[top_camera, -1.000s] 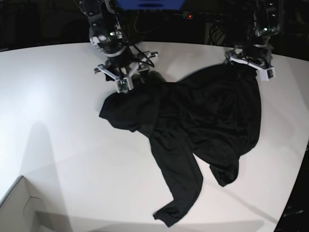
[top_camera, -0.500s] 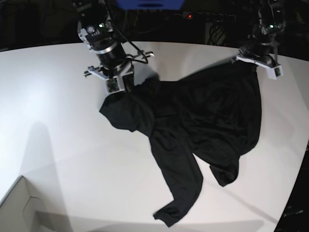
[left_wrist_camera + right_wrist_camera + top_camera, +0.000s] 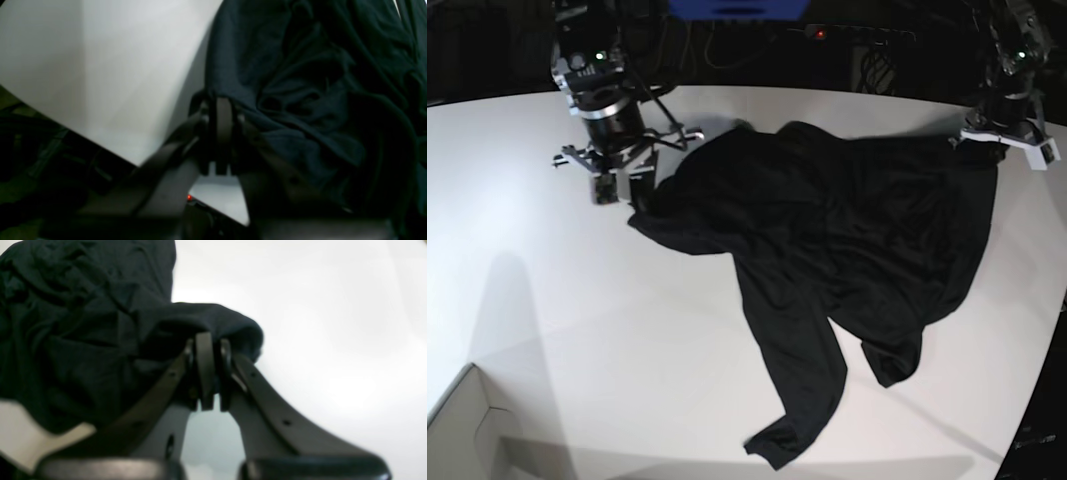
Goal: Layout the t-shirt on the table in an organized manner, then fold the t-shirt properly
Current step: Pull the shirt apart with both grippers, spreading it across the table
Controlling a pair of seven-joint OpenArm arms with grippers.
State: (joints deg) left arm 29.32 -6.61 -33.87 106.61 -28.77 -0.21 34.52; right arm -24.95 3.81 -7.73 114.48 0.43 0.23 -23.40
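Both arms spread one t-shirt [image 3: 847,240] wider.

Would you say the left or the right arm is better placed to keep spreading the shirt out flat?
Neither alone, probably: the left gripper and right gripper are each shut on an edge of the t-shirt, at opposite sides.

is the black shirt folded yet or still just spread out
Not folded. The t-shirt lies rumpled on the table, one sleeve trailing forward, both grippers pinching its far edge.
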